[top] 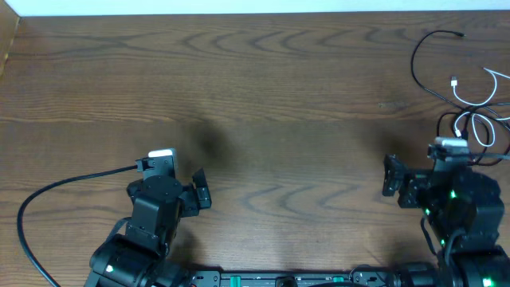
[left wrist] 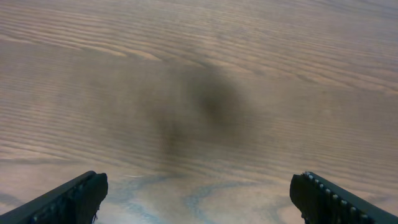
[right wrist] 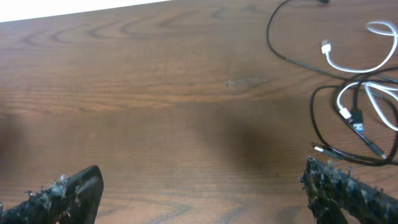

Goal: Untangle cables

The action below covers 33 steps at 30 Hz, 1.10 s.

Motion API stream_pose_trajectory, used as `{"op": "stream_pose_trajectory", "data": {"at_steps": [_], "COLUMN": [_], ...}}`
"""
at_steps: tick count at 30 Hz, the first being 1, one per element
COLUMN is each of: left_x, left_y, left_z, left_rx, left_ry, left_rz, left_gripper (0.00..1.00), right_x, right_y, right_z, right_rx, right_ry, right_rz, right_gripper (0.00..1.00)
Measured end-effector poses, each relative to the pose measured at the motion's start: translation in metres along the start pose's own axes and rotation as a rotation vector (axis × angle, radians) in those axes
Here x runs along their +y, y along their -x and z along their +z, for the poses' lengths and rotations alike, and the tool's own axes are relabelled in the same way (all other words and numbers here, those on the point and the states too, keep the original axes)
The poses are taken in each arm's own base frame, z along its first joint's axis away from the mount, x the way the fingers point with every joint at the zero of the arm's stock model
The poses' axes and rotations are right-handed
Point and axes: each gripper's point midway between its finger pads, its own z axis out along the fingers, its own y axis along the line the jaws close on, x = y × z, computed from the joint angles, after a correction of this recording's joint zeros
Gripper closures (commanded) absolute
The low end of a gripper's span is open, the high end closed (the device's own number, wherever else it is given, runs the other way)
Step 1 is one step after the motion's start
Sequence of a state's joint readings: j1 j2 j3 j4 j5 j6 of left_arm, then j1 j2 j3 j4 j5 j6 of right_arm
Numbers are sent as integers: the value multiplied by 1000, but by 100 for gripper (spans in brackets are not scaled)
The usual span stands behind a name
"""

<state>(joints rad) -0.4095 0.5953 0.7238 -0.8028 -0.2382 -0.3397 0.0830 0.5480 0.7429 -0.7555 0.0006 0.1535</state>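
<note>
A tangle of thin cables lies at the table's far right. A black cable (top: 421,65) loops toward the back, and a white cable (top: 478,100) curls beside it. In the right wrist view the black cable (right wrist: 317,121) and white cable (right wrist: 348,65) overlap at the upper right. My right gripper (right wrist: 202,193) is open and empty, high over bare wood just left of the tangle; it also shows in the overhead view (top: 392,177). My left gripper (left wrist: 199,199) is open and empty over bare wood, far left of the cables, and shows in the overhead view (top: 201,190).
A thick black cord (top: 48,195) runs from the left arm across the table's left side. The wooden table (top: 263,88) ends at a white strip along the back.
</note>
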Motion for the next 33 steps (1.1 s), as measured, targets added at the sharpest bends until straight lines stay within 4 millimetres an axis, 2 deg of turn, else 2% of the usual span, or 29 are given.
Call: {"op": "stream_pose_trajectory", "data": {"at_steps": [8,27,33], "left_x": [2,3,3], "left_y": [1,1,1], "left_z": [0,0,0], "left_rx": [-3,-5,-4], "left_ry": [13,15,15], "left_rz": [1,1,1], "left_gripper": [1,1,1], "right_x": [-3,-16,-17], "right_y": [-2,-84,-88], "right_z": [-4,-17,-19], "right_rx": [-5,332,352], "right_ry": [-14,-70,-73], "right_rz": [0,-3,-3], "right_gripper": [1,1,1]}}
